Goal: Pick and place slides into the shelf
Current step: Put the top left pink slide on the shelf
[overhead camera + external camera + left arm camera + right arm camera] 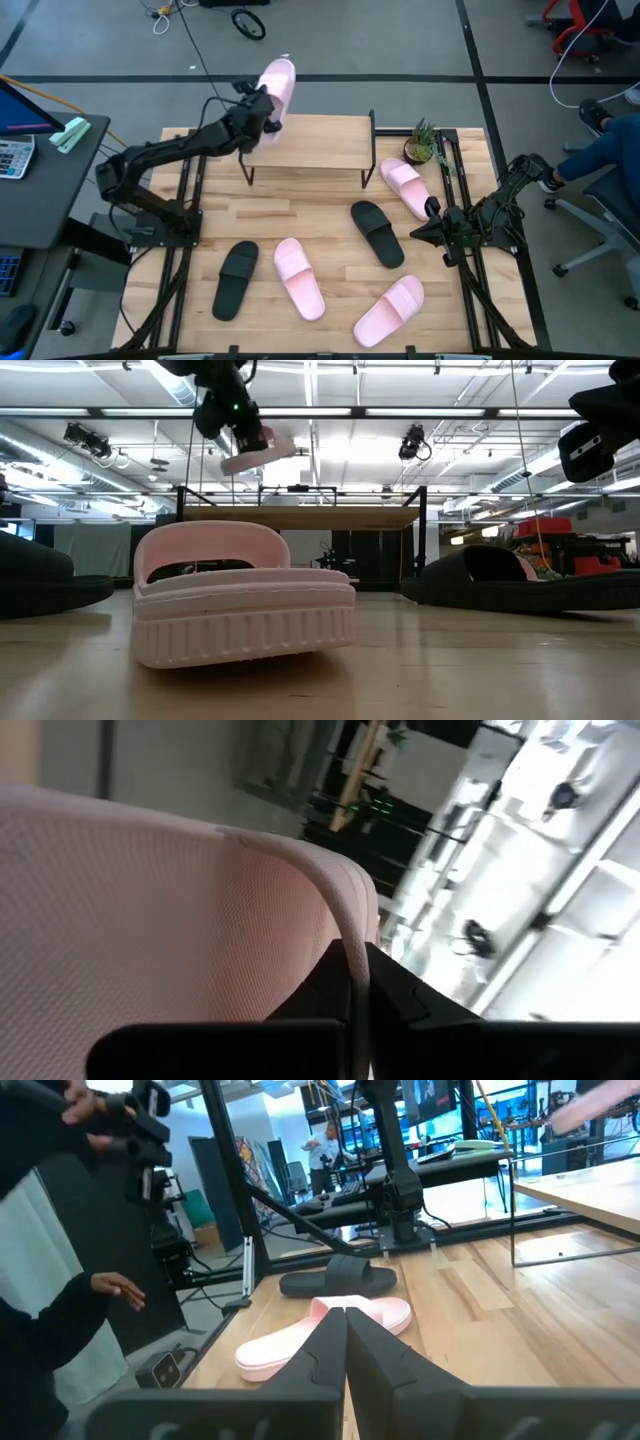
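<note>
The left fingers (262, 105) are pinching the edge of a pink slide (278, 85), holding it in the air over the shelf's (308, 143) far left corner, at about eleven o'clock on the desk (300, 215). The right fingers (432, 230) are closed on nothing, waiting at three o'clock.

Risk: the grip is on a thin edge only, so the slide may be twisting or slipping before release, and it is hanging partly beyond the shelf's back edge, so an early drop could send it to the floor.

Five slides are lying on the slatted wooden desk, with a small plant (421, 143) beside the shelf. A workshop with ceiling lights is showing behind, and a seated person (612, 150) at the right.
</note>
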Robot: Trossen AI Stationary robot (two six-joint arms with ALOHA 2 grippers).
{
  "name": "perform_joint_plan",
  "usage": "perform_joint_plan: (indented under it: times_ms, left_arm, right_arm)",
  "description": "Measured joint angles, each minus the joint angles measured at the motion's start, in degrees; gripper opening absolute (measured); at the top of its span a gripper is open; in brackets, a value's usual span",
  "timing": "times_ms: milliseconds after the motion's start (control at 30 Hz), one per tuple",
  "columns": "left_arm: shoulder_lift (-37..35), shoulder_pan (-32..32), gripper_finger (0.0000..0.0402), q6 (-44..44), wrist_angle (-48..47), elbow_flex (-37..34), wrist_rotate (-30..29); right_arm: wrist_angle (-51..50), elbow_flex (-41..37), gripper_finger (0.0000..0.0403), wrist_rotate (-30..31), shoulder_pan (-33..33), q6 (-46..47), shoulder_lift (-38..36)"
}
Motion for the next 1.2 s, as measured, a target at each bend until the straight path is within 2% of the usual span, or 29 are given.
perform_joint_plan:
  times_ms: [300, 467, 800, 1000, 1200]
  left_arm:
    - [0.64, 1.34, 0.0010, -0.71, -10.77, 0.00, 2.16]
    - [1.02, 2.46, 0.0015, -0.98, -18.05, 0.00, 6.99]
    - [1.51, 1.62, 0.0012, -1.03, -16.32, 0.00, 9.66]
    - [6.10, 0.35, 0.0011, -1.29, -13.74, -0.02, 11.45]
    - [8.51, 1.75, 0.0014, -1.00, -11.06, -0.02, 11.15]
  right_arm:
    - [0.01, 0.00, 0.0014, 0.01, 0.00, 0.00, -0.01]
    - [0.00, 0.00, 0.0014, 0.00, 0.00, 0.00, 0.00]
    - [-0.28, 0.00, 0.0014, 0.00, 0.00, 0.00, -0.01]
    - [-0.27, 0.00, 0.0014, 0.02, 0.00, 0.00, 0.01]
    - [-0.42, 0.00, 0.0014, 0.00, 0.00, 0.00, 0.02]
